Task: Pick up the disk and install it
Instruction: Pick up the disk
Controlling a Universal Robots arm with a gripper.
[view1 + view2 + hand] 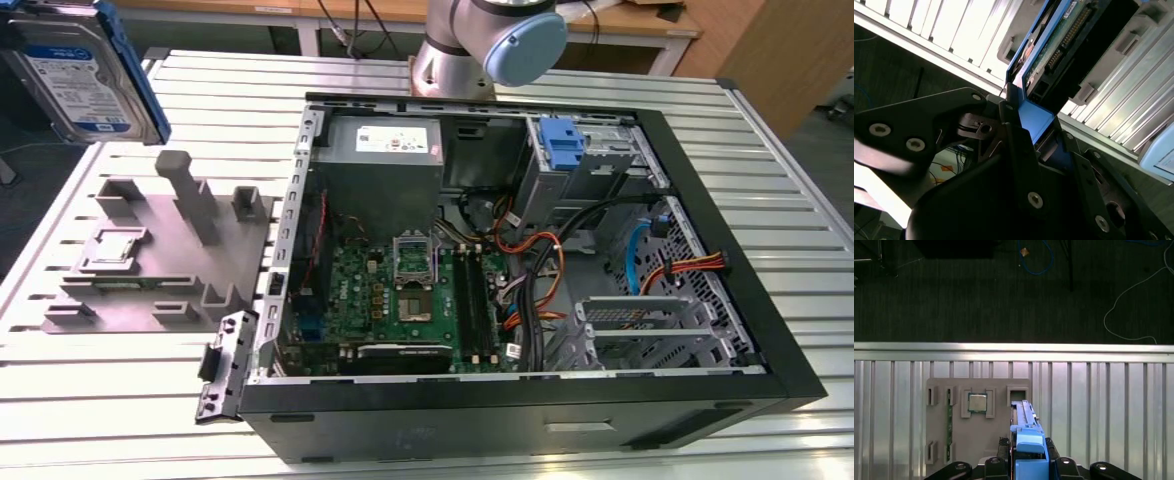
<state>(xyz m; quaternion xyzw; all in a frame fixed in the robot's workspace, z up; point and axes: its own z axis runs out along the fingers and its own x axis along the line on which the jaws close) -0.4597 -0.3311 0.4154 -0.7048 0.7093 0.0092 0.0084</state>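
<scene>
gripper (1028, 451) clamped on the disk (83, 75) by its blue carrier. disk hangs high over the grey fixture (160, 250). Its top is cropped in the exterior view, and it's edge-on in the first wrist view.

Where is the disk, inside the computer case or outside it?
Outside. In the exterior view the disk hangs above the grey holder, beside the open computer case; the gripper clamps its blue frame.

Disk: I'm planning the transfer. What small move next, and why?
Probably carry the disk toward the exterior view's right, toward the open case: the gripper holds it by its blue frame, lifted above the grey fixture, outside the case.
</scene>
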